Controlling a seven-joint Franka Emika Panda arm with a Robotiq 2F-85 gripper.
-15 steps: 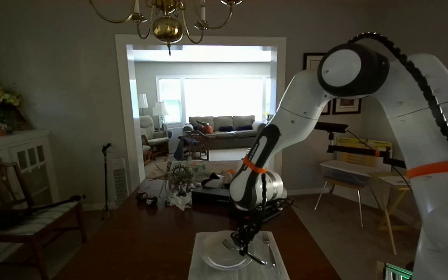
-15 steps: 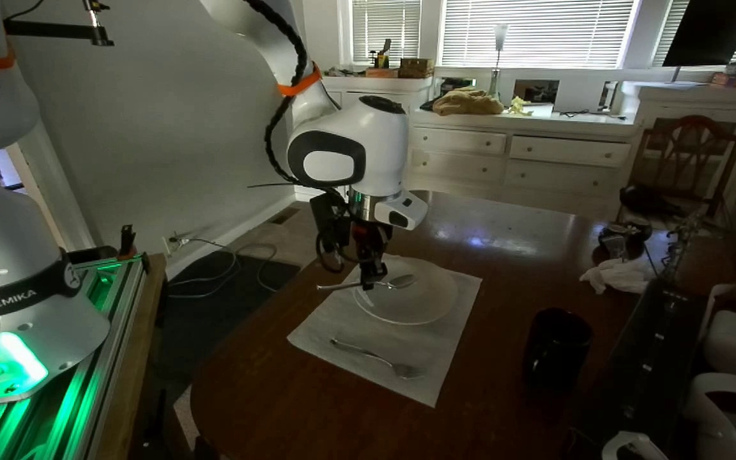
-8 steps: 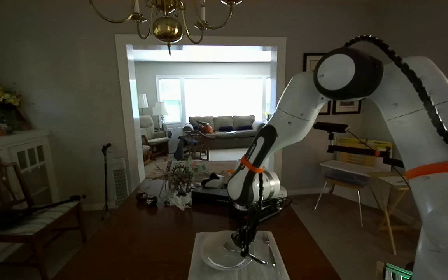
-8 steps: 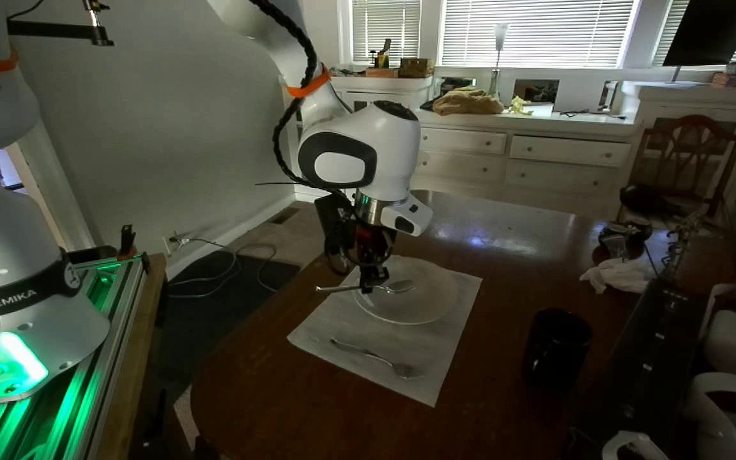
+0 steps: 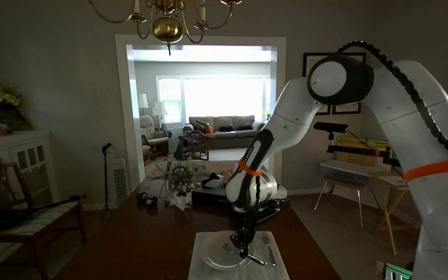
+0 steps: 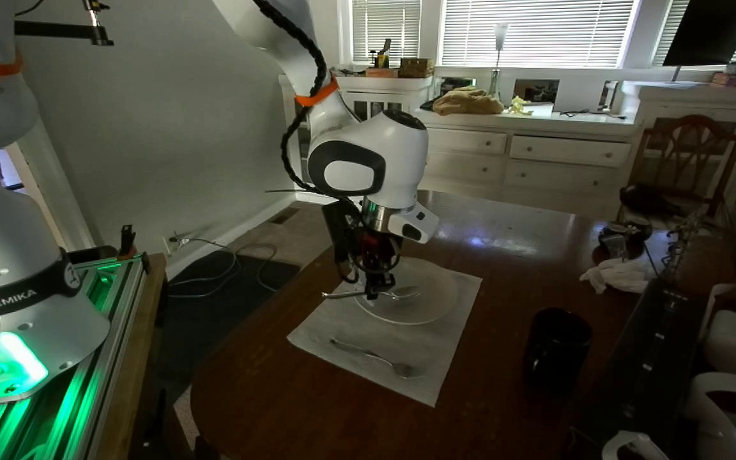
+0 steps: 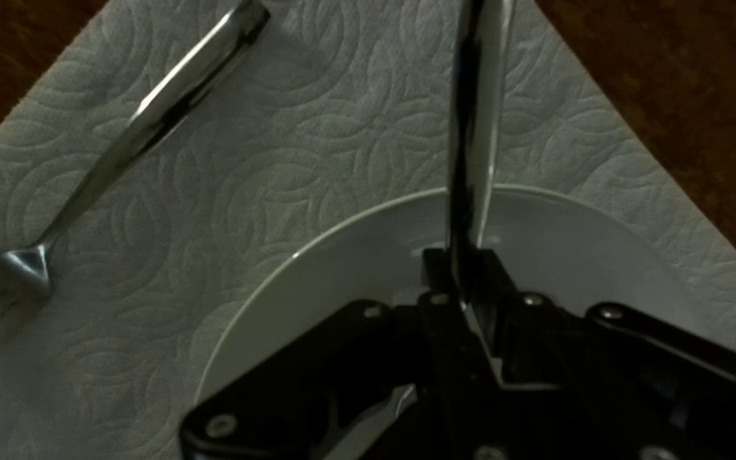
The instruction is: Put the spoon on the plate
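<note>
The hand [image 7: 462, 265] I operate, nearest in my wrist view, has its jaws drawn together on the handle of the spoon [image 7: 478, 121]. The spoon lies crosswise in the hand: on the side toward the arm's base [image 6: 23, 275] the handle runs out past the rim of the plate [image 7: 342, 268], and on the opposite side of the hand, in both exterior views, the bowl reaches over the plate. The plate lies directly below the hand; whether the spoon touches it I cannot tell. Beneath the plate, a paper mat [image 7: 291, 166] with an embossed pattern; upon it, to one side of the hand and apart from the plate, a fork [image 7: 109, 167]. The mat rests on a glossy dark worktop [image 6: 259, 383]. Farther from the hand, on the fork's side, I see a black cup [image 6: 558, 351] in an exterior view. Well apart from the hand in both exterior views: a long black box [image 5: 210, 196] and a crumpled white wad [image 6: 617, 275]. Farthest from the hand: white drawers [image 6: 572, 150] and, through a wide doorway [image 5: 125, 97], a sofa [image 5: 224, 142].
</note>
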